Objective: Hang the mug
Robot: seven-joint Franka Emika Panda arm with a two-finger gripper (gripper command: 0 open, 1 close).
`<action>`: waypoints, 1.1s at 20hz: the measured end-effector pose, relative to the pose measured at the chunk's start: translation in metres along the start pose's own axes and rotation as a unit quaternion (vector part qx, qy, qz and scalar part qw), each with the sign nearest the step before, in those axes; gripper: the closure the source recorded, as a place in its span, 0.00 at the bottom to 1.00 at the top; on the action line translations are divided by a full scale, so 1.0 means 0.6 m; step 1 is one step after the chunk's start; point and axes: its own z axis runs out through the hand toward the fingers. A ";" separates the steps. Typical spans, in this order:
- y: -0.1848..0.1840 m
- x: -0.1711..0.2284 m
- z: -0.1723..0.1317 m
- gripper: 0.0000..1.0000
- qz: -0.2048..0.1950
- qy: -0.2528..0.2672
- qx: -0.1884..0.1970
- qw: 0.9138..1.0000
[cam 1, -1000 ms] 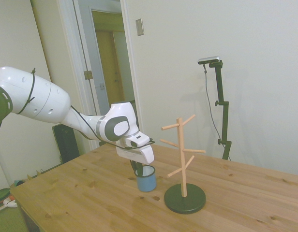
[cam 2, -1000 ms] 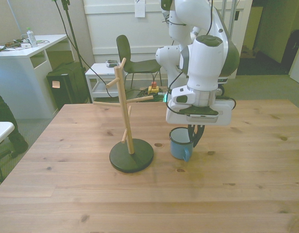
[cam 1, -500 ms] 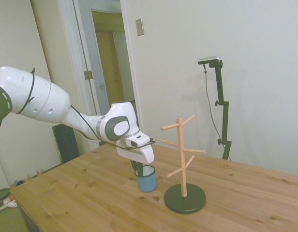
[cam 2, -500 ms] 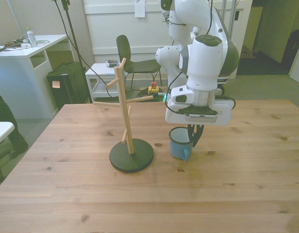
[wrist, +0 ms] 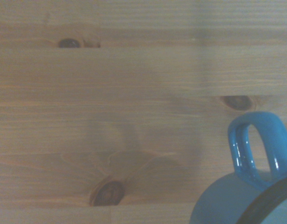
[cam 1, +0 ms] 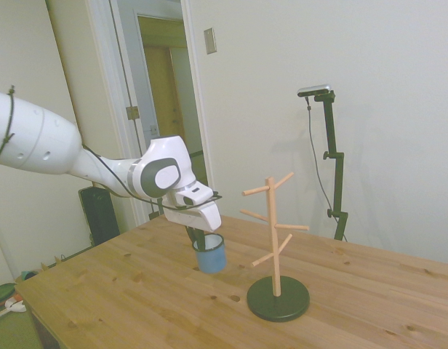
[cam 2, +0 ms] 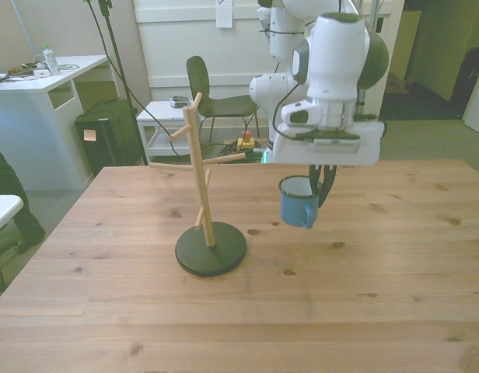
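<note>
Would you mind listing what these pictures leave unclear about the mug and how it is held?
- Contact on the mug: in the front view the hand sits at the rim under the white housing; which part is pinched is hidden.
- Side view: the rim shows below the same housing.
- Wrist view: the mug is cut off by the picture's edge; only its handle and part of the wall show.
</note>
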 end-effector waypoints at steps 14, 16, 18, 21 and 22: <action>0.101 0.031 -0.152 1.00 0.020 0.007 0.048 0.999; 0.102 0.039 -0.159 1.00 0.023 0.005 0.053 0.998; 0.101 0.048 -0.163 1.00 0.027 0.004 0.054 0.998; 0.102 0.063 -0.163 1.00 0.034 0.002 0.057 0.998; 0.103 0.069 -0.163 1.00 0.037 0.000 0.058 0.998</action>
